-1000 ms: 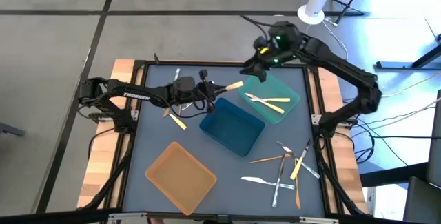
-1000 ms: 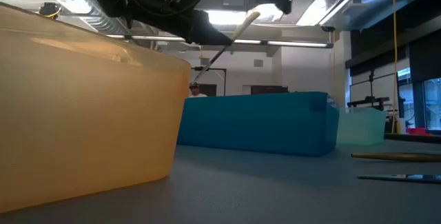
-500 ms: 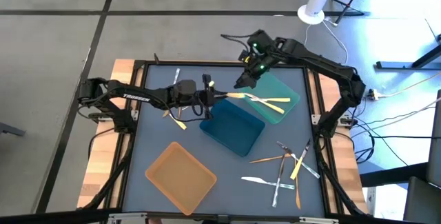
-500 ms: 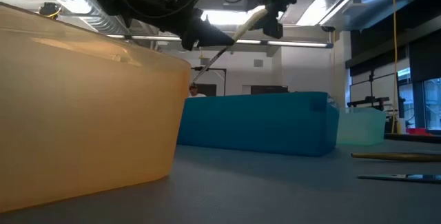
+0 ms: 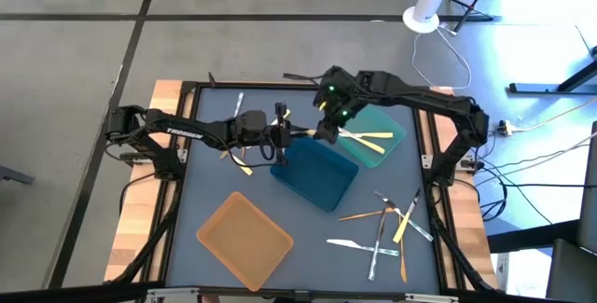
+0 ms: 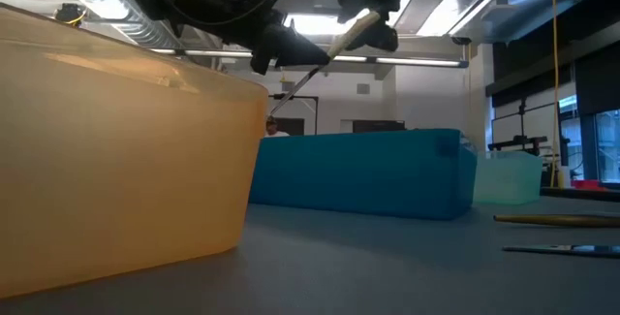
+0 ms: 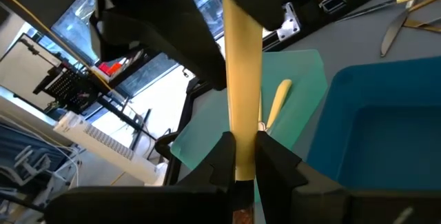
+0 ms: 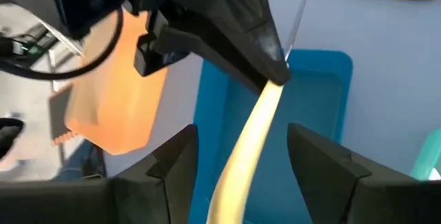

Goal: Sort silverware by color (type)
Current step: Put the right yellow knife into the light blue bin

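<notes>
1. Closing in from the far side of the table, the right gripper [image 5: 324,128] has travelled over the last second from above the teal tray [image 5: 390,124] to the free end of the pale yellow utensil [image 5: 306,133], and its spread fingers [image 8: 176,162] now stand on either side of that handle without pinching it.
2. Clamping the other end, the left gripper [image 5: 280,137] stays clenched on the yellow utensil, holding it aslant in the air over the far edge of the blue tray [image 5: 315,174].
3. Reading this as a mid-air handover: the piece is about to pass from left arm to right, probably so it can join the yellow cutlery [image 5: 371,141] already lying in the teal tray.
4. Waiting for sorting are the mixed silverware [image 5: 387,230] on the table's right side, another yellow piece [image 5: 242,165] and a clear one [image 5: 239,103] near the left arm; the orange tray [image 5: 244,238] holds nothing.
</notes>
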Controlling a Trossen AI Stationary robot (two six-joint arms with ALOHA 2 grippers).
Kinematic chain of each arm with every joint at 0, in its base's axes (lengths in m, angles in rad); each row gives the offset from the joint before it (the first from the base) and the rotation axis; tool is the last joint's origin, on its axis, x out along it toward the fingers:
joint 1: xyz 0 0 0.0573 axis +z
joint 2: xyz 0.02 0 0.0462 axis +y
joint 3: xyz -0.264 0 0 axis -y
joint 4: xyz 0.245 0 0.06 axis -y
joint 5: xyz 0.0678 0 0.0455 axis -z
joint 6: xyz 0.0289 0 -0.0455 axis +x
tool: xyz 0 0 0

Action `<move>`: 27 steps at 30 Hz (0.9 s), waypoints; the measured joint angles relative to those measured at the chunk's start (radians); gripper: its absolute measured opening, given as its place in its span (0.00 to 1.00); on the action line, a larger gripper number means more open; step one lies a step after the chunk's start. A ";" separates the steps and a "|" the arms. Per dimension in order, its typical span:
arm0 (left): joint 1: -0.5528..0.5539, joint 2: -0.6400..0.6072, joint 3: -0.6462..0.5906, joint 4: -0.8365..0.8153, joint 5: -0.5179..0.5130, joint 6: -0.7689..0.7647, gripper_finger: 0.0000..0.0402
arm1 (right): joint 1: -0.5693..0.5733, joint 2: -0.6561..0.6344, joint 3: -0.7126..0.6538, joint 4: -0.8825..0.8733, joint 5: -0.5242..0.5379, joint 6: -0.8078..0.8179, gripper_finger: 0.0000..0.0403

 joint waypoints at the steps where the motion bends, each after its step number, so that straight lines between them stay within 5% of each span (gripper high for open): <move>1: 0.000 0.000 0.000 0.000 0.000 0.000 0.08 | 0.008 0.000 0.000 -0.006 0.014 0.000 0.52; 14: 0.000 0.000 0.000 0.000 0.001 0.000 0.08 | 0.044 0.000 0.000 -0.048 0.102 0.001 0.50; 27: 0.000 0.000 -0.002 -0.005 -0.004 -0.001 0.07 | 0.043 0.000 0.000 -0.042 0.120 -0.002 0.10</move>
